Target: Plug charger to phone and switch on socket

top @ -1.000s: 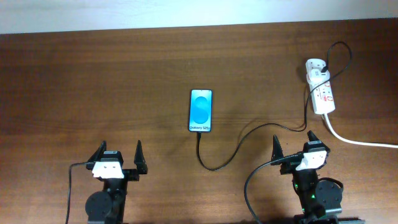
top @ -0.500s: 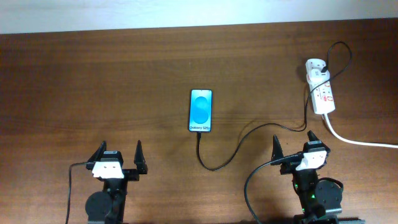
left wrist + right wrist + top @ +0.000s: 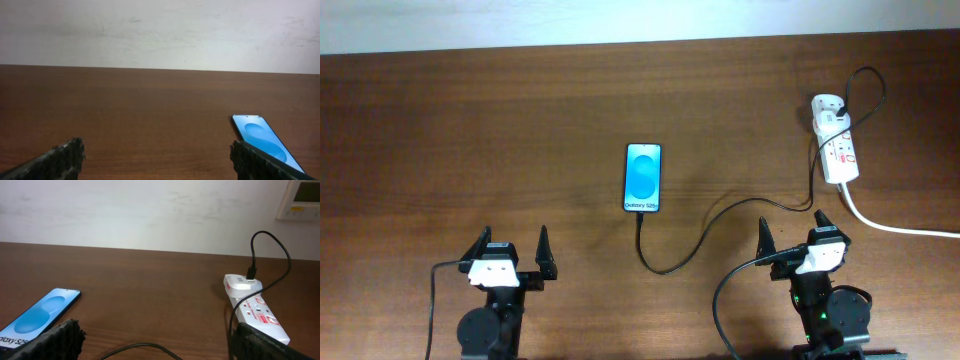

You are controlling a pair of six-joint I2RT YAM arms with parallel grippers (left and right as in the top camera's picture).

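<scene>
The phone (image 3: 643, 177) lies flat mid-table, blue screen lit, dark text at its near end. The thin black charger cable (image 3: 692, 250) runs from the phone's near end in a loop to the white socket strip (image 3: 838, 145) at the back right, where its plug stands. The phone also shows in the left wrist view (image 3: 264, 140) and the right wrist view (image 3: 36, 317). The socket (image 3: 255, 310) and cable (image 3: 145, 346) show in the right wrist view. My left gripper (image 3: 510, 250) and right gripper (image 3: 792, 232) are open and empty near the front edge, apart from everything.
A thick white cord (image 3: 895, 226) leaves the socket toward the right edge. A white wall (image 3: 160, 30) stands behind the table's far edge. A wall panel (image 3: 305, 200) is at the upper right.
</scene>
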